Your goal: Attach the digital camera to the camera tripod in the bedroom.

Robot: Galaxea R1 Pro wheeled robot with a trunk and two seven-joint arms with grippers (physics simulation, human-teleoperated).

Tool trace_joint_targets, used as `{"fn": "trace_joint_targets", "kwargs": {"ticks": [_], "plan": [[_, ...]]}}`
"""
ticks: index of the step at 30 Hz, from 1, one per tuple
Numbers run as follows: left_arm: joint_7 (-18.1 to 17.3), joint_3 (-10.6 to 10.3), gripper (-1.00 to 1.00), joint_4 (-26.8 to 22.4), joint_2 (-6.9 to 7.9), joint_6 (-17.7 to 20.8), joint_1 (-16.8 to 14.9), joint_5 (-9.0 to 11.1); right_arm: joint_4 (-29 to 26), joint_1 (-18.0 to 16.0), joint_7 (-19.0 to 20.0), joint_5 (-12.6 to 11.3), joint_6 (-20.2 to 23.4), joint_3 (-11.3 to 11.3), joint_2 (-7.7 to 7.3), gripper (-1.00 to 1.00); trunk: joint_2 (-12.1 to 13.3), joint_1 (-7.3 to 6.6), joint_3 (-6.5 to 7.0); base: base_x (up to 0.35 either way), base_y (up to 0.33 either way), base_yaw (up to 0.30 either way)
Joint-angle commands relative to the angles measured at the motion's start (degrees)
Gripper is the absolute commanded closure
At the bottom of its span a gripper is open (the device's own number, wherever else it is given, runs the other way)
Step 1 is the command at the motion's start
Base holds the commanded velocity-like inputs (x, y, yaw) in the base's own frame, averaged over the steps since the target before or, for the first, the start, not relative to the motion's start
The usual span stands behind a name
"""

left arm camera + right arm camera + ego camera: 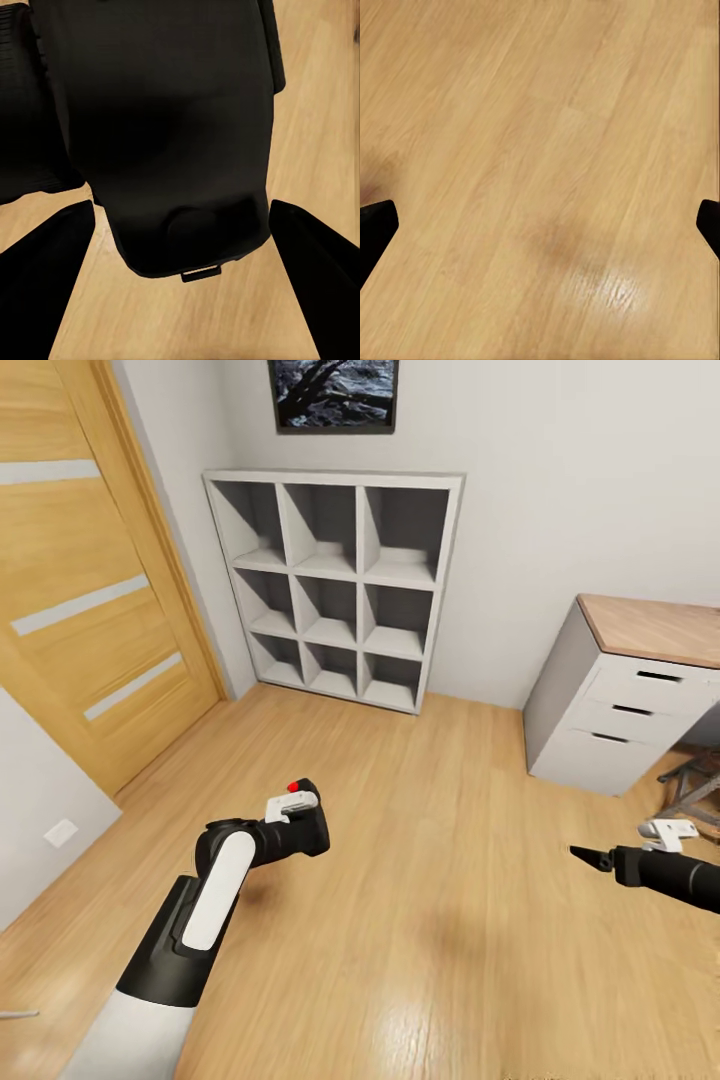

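Observation:
My left gripper is shut on the digital camera, a small black body with a red button on top, held above the wood floor at the lower left of centre. In the left wrist view the camera sits between the dark fingers. My right gripper hangs open and empty over the floor at the right, and its wrist view shows the fingertips far apart. Thin grey legs poke in at the right edge; I cannot tell whether they belong to the camera tripod.
A grey cube shelf stands against the far wall under a dark framed picture. A wood-topped grey desk with drawers is at the right. A wooden door lines the left side. Light plank floor spreads between them.

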Motion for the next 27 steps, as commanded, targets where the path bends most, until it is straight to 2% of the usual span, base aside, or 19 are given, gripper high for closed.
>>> {"fn": "trace_joint_targets", "kwargs": {"ticks": [1,8,27], "plan": [[0.63,-0.01,1.00,-0.04,0.00,0.11,-0.03,0.58,-0.03,-0.15,0.41,0.32,0.29,-0.05,-0.11,-1.00,0.39,-0.23,0.21,0.000,0.000,-0.177],[0.90,-0.02,1.00,-0.21,0.29,0.11,0.00,0.54,-0.03,-0.60,0.44,0.34,0.30,0.01,-0.45,-1.00,3.20,-1.76,1.97,0.000,0.000,-0.177],[1.08,0.02,1.00,-0.51,0.72,0.21,0.15,-0.04,-0.03,-1.14,0.43,0.41,0.30,0.41,0.29,-1.00,10.82,-5.94,6.73,0.000,0.000,-0.177]]}}
